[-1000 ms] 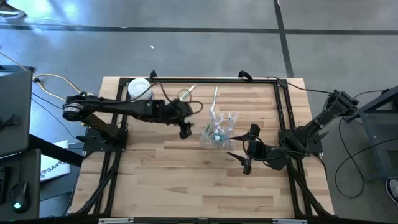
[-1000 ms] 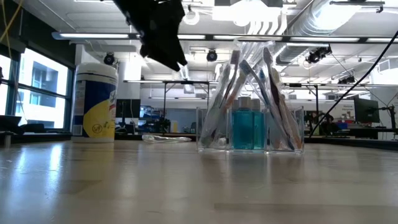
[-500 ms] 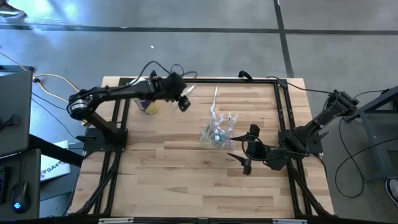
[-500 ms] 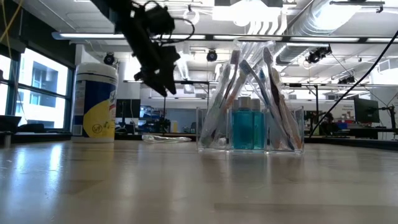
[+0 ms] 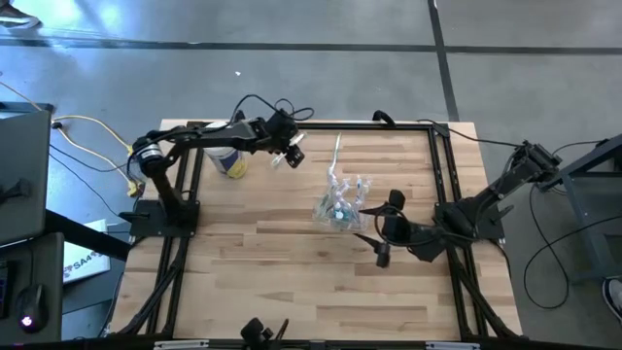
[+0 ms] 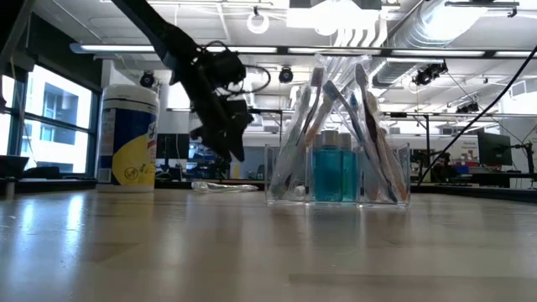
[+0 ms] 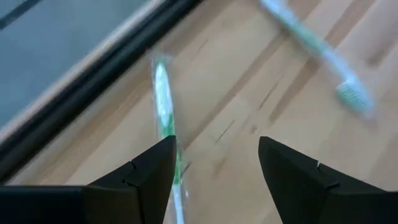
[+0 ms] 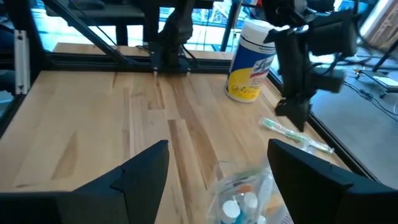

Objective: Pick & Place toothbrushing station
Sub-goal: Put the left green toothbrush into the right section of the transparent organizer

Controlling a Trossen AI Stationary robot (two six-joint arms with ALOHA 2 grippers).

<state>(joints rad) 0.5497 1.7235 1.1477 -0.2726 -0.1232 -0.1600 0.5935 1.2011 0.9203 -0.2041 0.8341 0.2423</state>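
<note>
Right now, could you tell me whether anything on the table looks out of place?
Yes: two loose toothbrushes lie flat on the wood beyond the toothbrushing station, rather than standing in it.

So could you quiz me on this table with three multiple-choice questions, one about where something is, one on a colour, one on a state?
1. Where is the left pincer?
A. Above a loose toothbrush near the far edge
B. Inside the holder
C. On the floor

2. What colour are the small bottles in the clear toothbrush holder?
A. Red
B. Blue
C. Black

3. How does the right pincer stand?
A. Shut on the holder
B. Shut on a bottle
C. Open, empty

Answers: 1 A, its wrist view shows the toothbrush under its fingers; 2 B, the low view shows blue; 3 C, its fingers stand apart beside the holder.
</note>
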